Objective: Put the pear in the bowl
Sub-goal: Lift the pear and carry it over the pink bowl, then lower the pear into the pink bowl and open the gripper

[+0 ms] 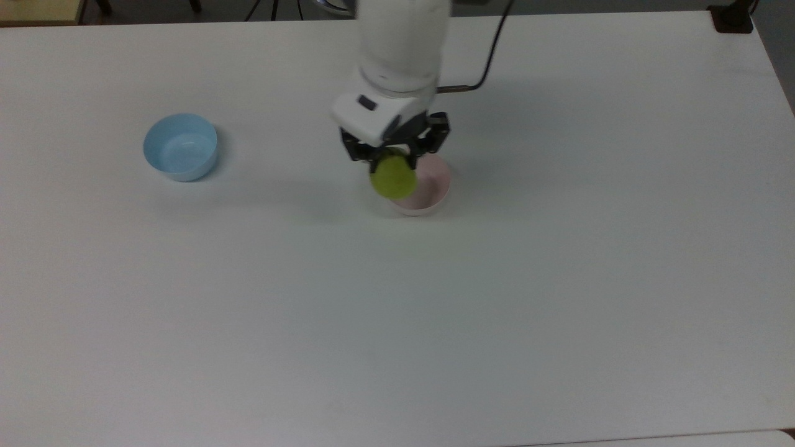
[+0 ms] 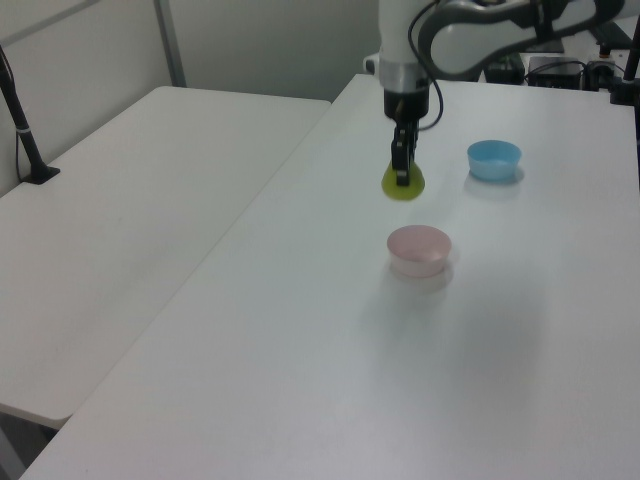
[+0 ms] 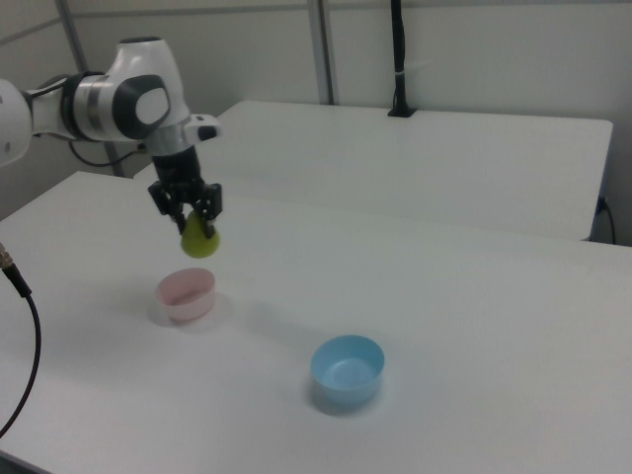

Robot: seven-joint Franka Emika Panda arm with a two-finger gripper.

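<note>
In the top view the arm [image 1: 404, 43] reaches down from the top edge over the white table [image 1: 559, 279]. Its gripper [image 1: 394, 162] is clamped on the pear [image 1: 393, 177], which hangs below the black fingers [image 1: 355, 151]. The pear overlaps the top view's left part of the pink bowl [image 1: 428, 192], covering that side of the rim. The blue bowl [image 1: 181, 146] stands well apart toward the top view's left, with nothing in it. A dark cable [image 1: 484, 62] runs from the wrist up to the top edge.

In the left view the gripper [image 2: 402, 172] points straight down and grips the pear [image 2: 403, 186] from above. The pear is held clear of the table [image 2: 300, 350], above and behind the pink bowl [image 2: 419, 250], apart from its rim. The blue bowl [image 2: 494, 160] sits farther back toward the left view's right. A second white table [image 2: 120, 220] stands beside the first on the left view's left, and a black post [image 2: 22, 125] is fixed at its far edge.

In the right view the arm [image 3: 109, 104] comes in from the right view's left. The gripper [image 3: 197, 225] grasps the narrow top of the pear [image 3: 200, 242], whose rounded end hangs downward. The pear is in the air just above the pink bowl [image 3: 187, 294], not touching it. The blue bowl [image 3: 347, 369] stands nearer the camera toward the right view's right. A black cable [image 3: 25, 336] crosses the lower left corner.
</note>
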